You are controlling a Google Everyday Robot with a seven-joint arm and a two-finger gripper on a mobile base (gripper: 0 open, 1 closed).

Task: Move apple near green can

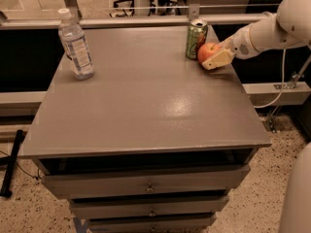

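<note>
One careful release seems needed: the beige gripper (214, 58), clamped on the round red-orange apple (207, 50) just right of the slim green aluminium can (196, 39), should open without nudging either.

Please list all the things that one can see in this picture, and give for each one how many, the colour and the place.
water bottle: one, clear with a white cap, upright at the far left of the table top
green can: one, green with a silver top, upright at the far right of the table top
apple: one, red-orange, close to the right of the green can, at the gripper
table: one, grey, centre of the view
drawers: three fronts seen, grey, under the table top
arm: one, white, reaching in from the right
gripper: one, beige, at the apple's right side
</note>
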